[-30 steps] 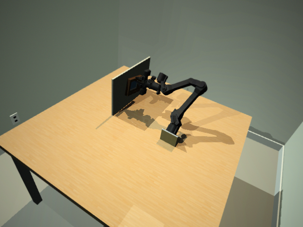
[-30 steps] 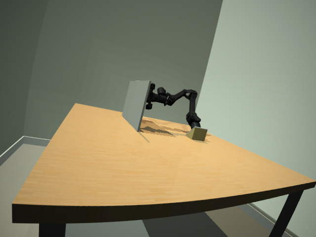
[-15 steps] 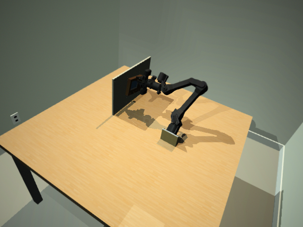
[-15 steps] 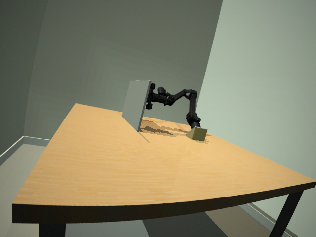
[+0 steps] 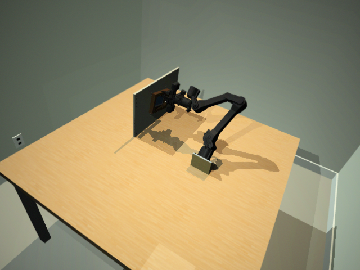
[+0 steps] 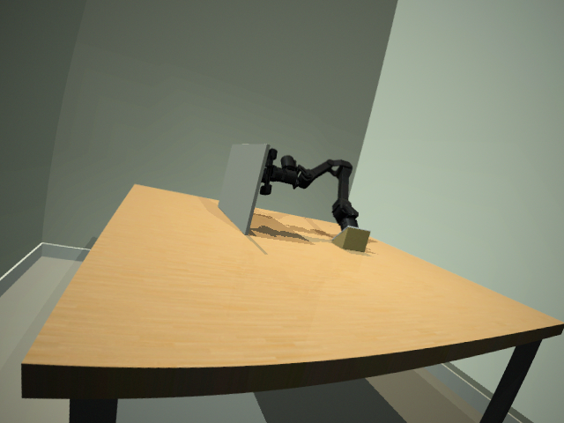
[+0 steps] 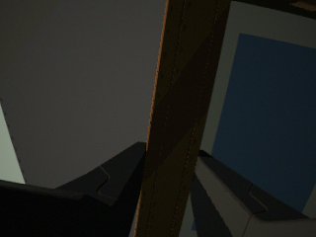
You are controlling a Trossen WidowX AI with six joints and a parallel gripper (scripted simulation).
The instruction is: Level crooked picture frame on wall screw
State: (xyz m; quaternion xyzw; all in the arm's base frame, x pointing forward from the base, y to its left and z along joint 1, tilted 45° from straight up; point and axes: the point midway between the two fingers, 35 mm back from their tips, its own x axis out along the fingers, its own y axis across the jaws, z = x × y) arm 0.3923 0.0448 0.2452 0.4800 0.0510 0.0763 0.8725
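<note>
— Where's the frame?
— On the grey panel standing on the worktop.
— And the jaws?
— Clamped narrowly on the frame's brown side rail.

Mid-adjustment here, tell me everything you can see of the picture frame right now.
The picture frame is small, with a dark brown wood-look border, a pale mat and a blue picture. It sits against the upright grey wall panel on the table. The end effector is shut on one side rail, a finger on each face. The rail runs tilted in the wrist view. The screw and rear strip are hidden.
</note>
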